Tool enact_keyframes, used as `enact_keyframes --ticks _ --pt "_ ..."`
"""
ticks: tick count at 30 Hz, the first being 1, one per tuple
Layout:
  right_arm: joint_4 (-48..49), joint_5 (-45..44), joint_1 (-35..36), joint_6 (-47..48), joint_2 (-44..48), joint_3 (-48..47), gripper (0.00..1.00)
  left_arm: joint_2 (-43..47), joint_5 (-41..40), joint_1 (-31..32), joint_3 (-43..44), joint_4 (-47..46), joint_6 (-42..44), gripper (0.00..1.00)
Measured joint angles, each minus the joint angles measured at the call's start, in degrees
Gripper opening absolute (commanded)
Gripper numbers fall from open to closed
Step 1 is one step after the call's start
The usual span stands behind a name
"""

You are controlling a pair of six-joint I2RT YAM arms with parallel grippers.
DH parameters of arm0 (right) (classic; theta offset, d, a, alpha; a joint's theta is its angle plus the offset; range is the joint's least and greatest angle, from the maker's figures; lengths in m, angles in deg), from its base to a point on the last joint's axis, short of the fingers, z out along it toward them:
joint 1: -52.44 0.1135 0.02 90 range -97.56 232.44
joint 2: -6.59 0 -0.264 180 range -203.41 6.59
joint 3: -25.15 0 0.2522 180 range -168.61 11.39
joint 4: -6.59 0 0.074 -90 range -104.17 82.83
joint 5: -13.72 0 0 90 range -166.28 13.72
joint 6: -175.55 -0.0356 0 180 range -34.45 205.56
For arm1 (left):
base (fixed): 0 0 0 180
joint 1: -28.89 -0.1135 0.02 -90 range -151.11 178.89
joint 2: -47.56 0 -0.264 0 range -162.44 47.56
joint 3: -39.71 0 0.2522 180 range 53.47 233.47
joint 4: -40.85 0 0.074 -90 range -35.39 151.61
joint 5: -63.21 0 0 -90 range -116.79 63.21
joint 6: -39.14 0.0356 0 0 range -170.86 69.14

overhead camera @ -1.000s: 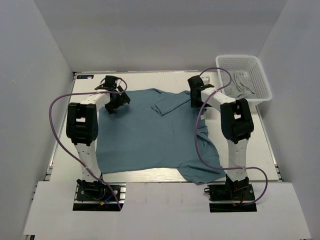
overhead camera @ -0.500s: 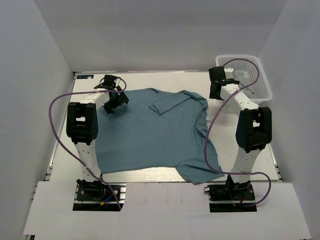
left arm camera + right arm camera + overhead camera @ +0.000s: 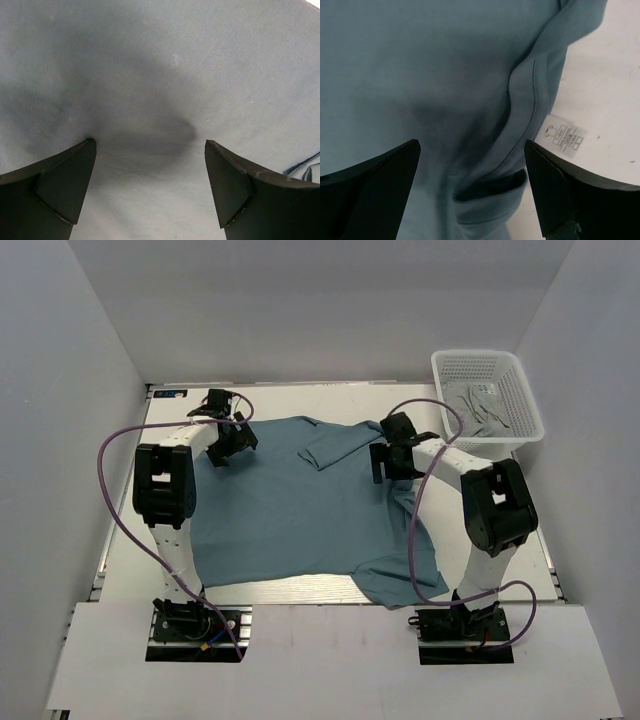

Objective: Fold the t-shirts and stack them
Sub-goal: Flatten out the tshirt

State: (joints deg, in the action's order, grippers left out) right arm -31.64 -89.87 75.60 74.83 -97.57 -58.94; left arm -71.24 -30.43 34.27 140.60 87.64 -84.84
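Observation:
A teal-blue t-shirt lies spread over the white table, one sleeve folded in near its top middle and a corner hanging over the near edge. My left gripper is open just above the shirt's far left corner; its wrist view shows only smooth cloth between the fingers. My right gripper is open over the shirt's far right edge; its wrist view shows a folded hem and a white care label beside it on the table.
A white mesh basket holding pale grey cloth stands at the far right corner. Purple cables loop from both arms. Grey walls close in the table on three sides.
My right gripper swung out to the basket and has come back down onto the shirt's far right edge. The left gripper has barely moved.

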Motion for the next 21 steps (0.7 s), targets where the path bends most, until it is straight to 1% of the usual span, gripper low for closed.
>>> enact_keyframes --ticks 5,9,15,21 --pt "-1.4 -6.3 0.5 -5.0 -1.0 2.8 0.9 -0.3 0.0 0.0 0.4 0.3 0.1 1.0" --pt "-1.5 -11.6 -0.3 -8.2 1.9 6.4 0.9 -1.3 -0.3 0.0 1.9 1.4 0.1 1.0" --pt "-2.6 -18.0 -2.4 -10.1 8.0 12.3 0.9 -2.5 -2.6 0.1 3.9 3.0 0.1 1.0" --pt "-4.2 -21.4 -6.7 -12.7 11.6 17.1 0.9 -2.7 -4.3 0.1 4.1 3.0 0.1 1.0"
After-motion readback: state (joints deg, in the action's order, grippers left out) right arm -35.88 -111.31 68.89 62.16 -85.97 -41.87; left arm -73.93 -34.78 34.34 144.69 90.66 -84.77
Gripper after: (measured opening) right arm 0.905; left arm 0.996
